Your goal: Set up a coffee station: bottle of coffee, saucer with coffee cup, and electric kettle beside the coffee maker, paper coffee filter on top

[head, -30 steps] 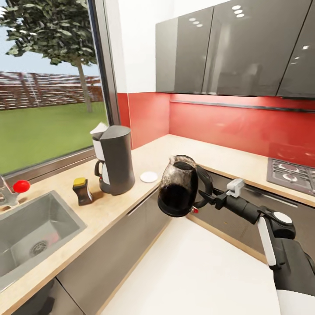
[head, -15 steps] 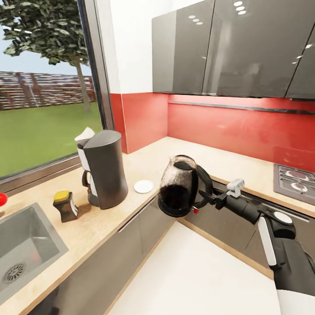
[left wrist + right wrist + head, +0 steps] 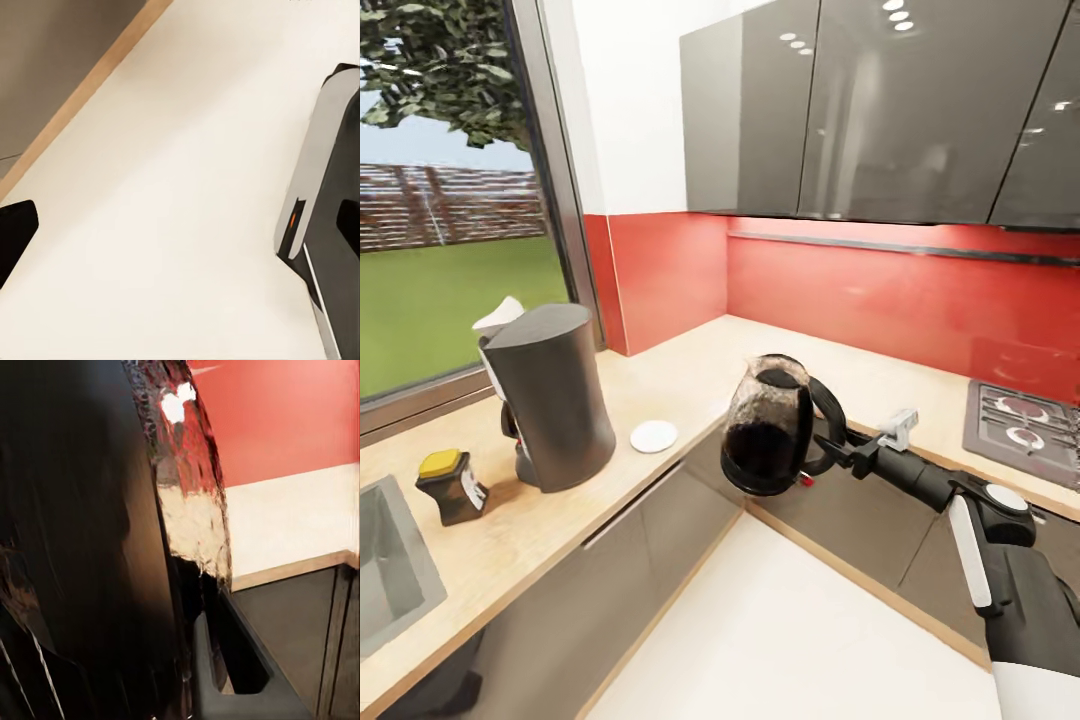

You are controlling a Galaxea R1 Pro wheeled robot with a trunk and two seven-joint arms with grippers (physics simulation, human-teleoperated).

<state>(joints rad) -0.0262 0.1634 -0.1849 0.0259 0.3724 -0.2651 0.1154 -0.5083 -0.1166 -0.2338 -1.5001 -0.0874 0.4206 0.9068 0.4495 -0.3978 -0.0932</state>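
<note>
Right gripper [image 3: 832,455]: pinched on the black loop handle of the electric kettle [image 3: 768,425]; arm extended from the lower right of the head view.

Electric kettle: 1 clear glass jug, dark in its lower half, black rim, small red switch near the base. Held in the air, roughly upright, over the white floor [image 3: 790,630] in front of the inner corner of the cabinets, level with the counter edge and not touching it. In the right wrist view its dark body [image 3: 82,540] stands very close to the lens.

Kitchen countertop [image 3: 560,520]: L-shaped, beige wood grain, over grey cabinets.

Coffee maker [image 3: 550,395]: 1, upright on the countertop below the window, a white paper filter [image 3: 498,314] sticking up at its top.

Bottle of coffee [image 3: 450,486]: 1, yellow lid, on the countertop just beside the coffee maker, on its sink [image 3: 390,560] side.

Saucer [image 3: 654,436]: 1, white, flat on the countertop near the coffee maker, on its other side.

Hob [image 3: 1025,425]: on the counter's far run.

Left gripper: state cannot be told; the left wrist view gives floor and part of the robot's body [image 3: 326,217].
</note>
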